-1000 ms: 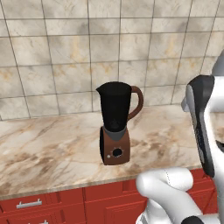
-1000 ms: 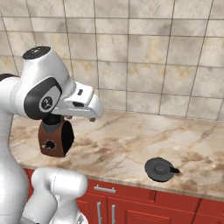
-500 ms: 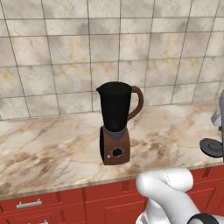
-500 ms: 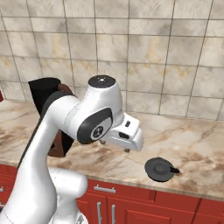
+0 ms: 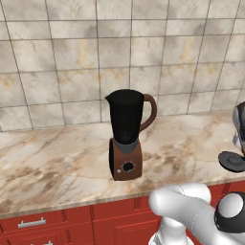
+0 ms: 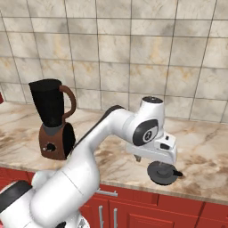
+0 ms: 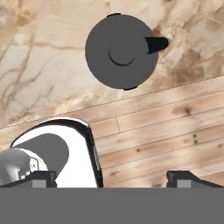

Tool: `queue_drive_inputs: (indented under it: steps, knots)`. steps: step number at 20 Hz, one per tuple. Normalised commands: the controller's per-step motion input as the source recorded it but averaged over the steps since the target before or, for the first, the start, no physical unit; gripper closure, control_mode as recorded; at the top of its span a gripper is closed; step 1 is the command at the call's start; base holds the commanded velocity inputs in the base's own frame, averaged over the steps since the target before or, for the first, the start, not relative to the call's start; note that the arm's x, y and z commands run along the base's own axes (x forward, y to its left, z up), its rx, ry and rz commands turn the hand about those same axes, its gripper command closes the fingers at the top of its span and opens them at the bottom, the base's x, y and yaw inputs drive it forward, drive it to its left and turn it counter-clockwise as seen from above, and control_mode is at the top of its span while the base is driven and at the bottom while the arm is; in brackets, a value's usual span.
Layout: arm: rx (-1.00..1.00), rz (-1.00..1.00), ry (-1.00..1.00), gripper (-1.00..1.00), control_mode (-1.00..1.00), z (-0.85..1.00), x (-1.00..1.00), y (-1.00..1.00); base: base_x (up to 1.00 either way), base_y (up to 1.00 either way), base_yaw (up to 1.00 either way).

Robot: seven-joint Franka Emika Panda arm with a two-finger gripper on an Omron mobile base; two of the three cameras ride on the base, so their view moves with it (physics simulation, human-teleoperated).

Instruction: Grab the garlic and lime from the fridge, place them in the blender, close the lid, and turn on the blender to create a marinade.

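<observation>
The blender (image 5: 126, 139) stands on the marble counter with its black jar uncovered, and it also shows at the left in the right base view (image 6: 52, 119). I cannot see into the dark jar. The lid (image 6: 163, 173), a round dark grey cap with a side tab, lies flat on the counter near its front edge, well to the blender's right (image 5: 233, 161). My gripper (image 6: 156, 161) hangs in the air short of the lid and is open. In the hand view the lid (image 7: 120, 51) lies ahead of the gripper (image 7: 113, 177), with nothing between the wide-apart fingertips. The garlic, lime and fridge are out of view.
The marble counter (image 5: 57, 162) runs along a tiled wall above red cabinets (image 5: 52, 225) with metal handles. Its front edge (image 7: 144, 89) passes just below the lid in the hand view, with wooden floor (image 7: 166, 135) beyond it.
The arm has swung from beside the blender to the right and down, ending short of the lid. The gripper has stayed open. Blender and lid have not moved.
</observation>
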Motion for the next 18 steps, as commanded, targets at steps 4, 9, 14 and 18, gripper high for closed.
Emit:
queue_drive_inputs:
  steps: [4, 9, 14, 18]
  knots:
    - [0.00, 0.07, 0.05, -1.00, -1.00, -0.48, 0.67, -0.49, 0.00, 0.00, 0.00]
    - [0.00, 0.02, 0.05, -1.00, -1.00, -0.39, 0.23, -0.04, 0.00, 0.00, 0.00]
    - [0.00, 0.28, 0.00, -1.00, -1.00, -0.41, 0.38, 0.00, 0.00, 0.00, 0.00]
    - [0.00, 0.14, 0.03, -1.00, -1.00, -0.43, 0.46, 0.00, 0.00, 0.00, 0.00]
